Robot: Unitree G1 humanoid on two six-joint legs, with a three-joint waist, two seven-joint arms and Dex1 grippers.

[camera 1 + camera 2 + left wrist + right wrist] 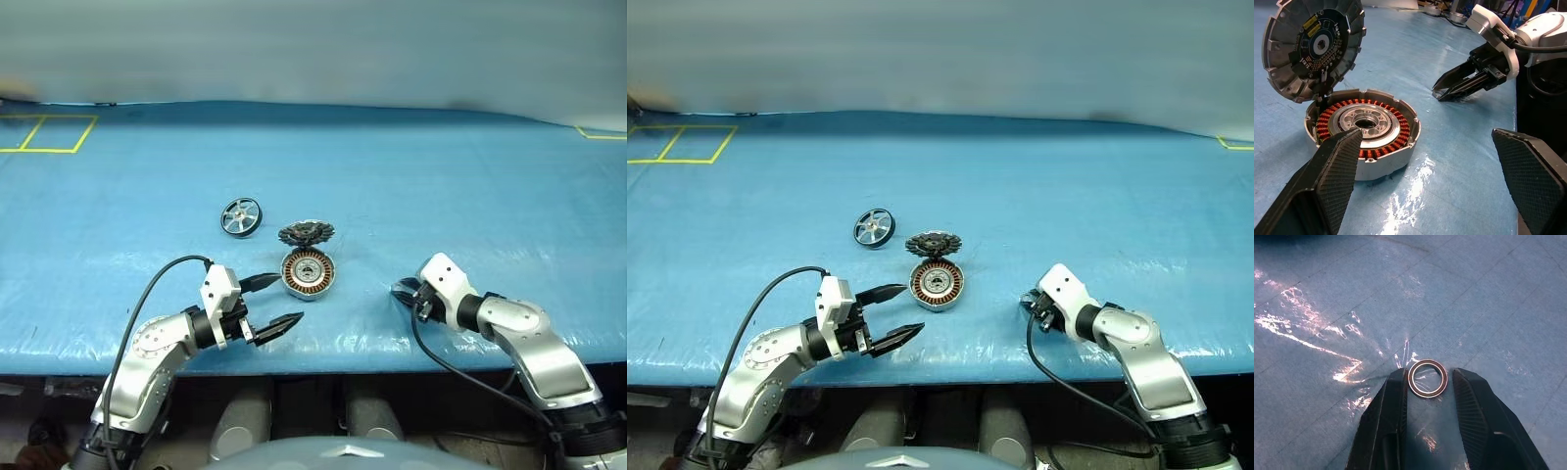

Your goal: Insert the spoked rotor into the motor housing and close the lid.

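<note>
On the blue counter (470, 186) the spoked rotor (241, 216) lies slightly tilted to our left, apart from the motor housing (308, 273), which lies open with its copper windings showing and the lid (306, 233) hinged up behind it, ribbed face forward. Our left gripper (273, 303) hovers just beside the housing, its jaws spread wide and holding nothing. Further right, our right gripper (1426, 404) points down at the counter, its jaws partly closed around a small metal ring (1427, 378) lying flat; whether they actually touch it we cannot quite tell from the wrist view. The risk we see: the thin ring could skid or flip out across the glossy film if squeezed off-centre. The left jaws could also nudge the housing and drop the lid shut before the rotor goes in.
</note>
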